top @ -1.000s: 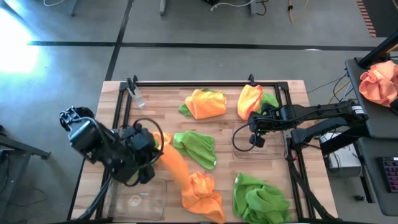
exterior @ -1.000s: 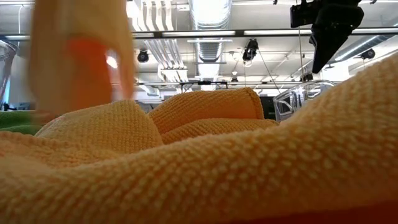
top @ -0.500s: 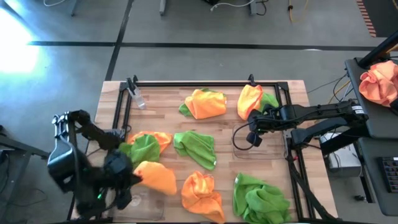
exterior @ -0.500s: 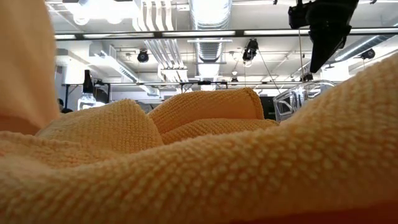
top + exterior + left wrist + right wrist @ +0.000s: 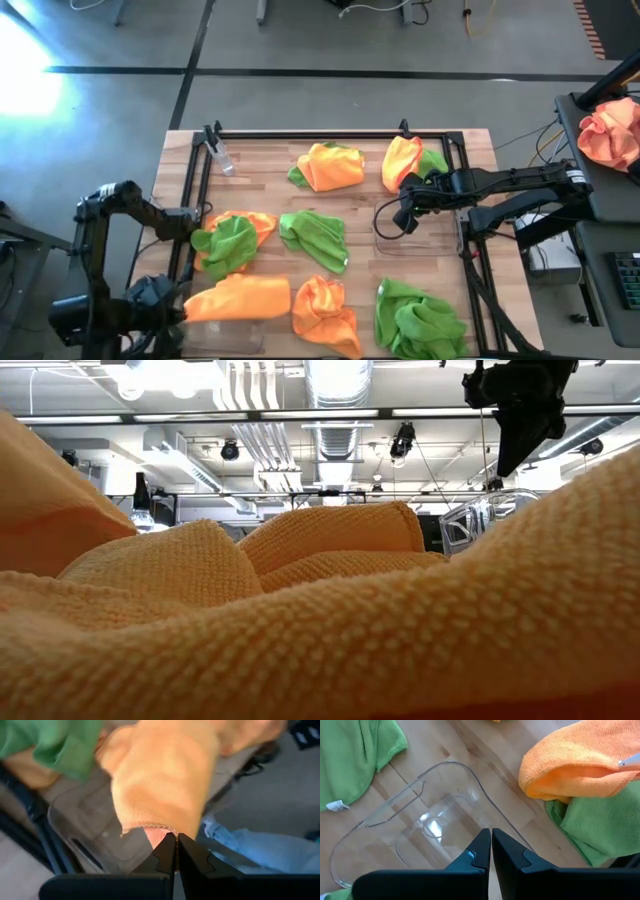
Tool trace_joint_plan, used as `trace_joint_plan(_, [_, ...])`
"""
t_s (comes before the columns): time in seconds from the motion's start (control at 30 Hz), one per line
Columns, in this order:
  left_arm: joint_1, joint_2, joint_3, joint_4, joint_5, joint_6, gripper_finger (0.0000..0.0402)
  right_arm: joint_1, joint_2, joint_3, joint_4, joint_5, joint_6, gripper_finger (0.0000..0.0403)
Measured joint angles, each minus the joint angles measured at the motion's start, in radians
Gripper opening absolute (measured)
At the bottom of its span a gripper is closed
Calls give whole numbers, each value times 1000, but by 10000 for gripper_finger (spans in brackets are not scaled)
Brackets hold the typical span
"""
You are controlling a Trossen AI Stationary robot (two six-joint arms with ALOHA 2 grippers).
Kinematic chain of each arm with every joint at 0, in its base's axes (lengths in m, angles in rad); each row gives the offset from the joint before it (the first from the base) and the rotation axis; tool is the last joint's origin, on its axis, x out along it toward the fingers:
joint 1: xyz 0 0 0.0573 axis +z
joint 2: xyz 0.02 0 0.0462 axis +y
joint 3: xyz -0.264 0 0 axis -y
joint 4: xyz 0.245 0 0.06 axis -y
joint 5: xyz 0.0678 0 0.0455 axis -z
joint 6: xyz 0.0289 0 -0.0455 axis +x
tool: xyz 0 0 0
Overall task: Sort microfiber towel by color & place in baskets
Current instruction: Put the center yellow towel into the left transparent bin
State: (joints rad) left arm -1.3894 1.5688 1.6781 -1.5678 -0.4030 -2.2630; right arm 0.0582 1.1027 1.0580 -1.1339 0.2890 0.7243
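My left gripper (image 5: 176, 306) is at the table's near left corner, shut on an orange microfiber towel (image 5: 240, 298). The towel reaches from the gripper toward the right, over the left see-through basket (image 5: 228, 334). My right gripper (image 5: 404, 216) hangs shut with nothing in it above the right basket (image 5: 428, 240), which stands on the wood with nothing in it (image 5: 420, 820). Loose towels lie on the table: an orange and green heap (image 5: 232, 240), a green one (image 5: 316, 238), an orange one (image 5: 325, 310) and a green one (image 5: 418, 318). My left gripper pinches the orange towel's hemmed edge (image 5: 159, 827) between its two shut fingers (image 5: 167, 851); how many layers I cannot tell. The fingers slant down from the table's left side. The towel spreads away from them above the basket (image 5: 90, 835); whether it rests on it I cannot tell.
Two orange and green heaps (image 5: 328, 165) (image 5: 410, 160) lie at the far side. A small clear bottle (image 5: 220, 156) sits at the far left corner. A dark frame (image 5: 330, 133) rims the table. A peach cloth (image 5: 612, 130) lies off the table, right. An orange towel (image 5: 320, 640) fills the low view.
My left gripper has swung from near the table's middle toward its near left corner and come down, rolling as it went. The orange towel, which hung below it, now stretches out over the left basket. My right gripper has stayed in place and rolled a little.
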Motion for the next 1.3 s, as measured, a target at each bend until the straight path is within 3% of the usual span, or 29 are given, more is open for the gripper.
trace_joint_plan(0.1, [-30, 3, -37, 10, 76, -87, 0, 0, 0, 0, 6, 0, 23, 13])
trace_joint_plan(0.23, [-31, 27, -48, 12, 182, -59, 0, 0, 0, 0, 11, 0, 47, 13])
trace_joint_plan(0.37, [-31, 43, -60, 12, 193, -52, 0, 0, 0, 0, 14, 0, 62, 13])
trace_joint_plan(0.6, [-4, 47, -89, 5, 15, 56, 0, 0, 0, 0, 17, 0, 63, 13])
trace_joint_plan(1.03, [28, 47, -102, 2, -23, 3, 29, 0, 0, 0, 16, 0, 0, 13])
trace_joint_plan(1.3, [98, 47, -103, 13, -61, 62, 51, 0, 0, 0, 16, 0, -49, 13])
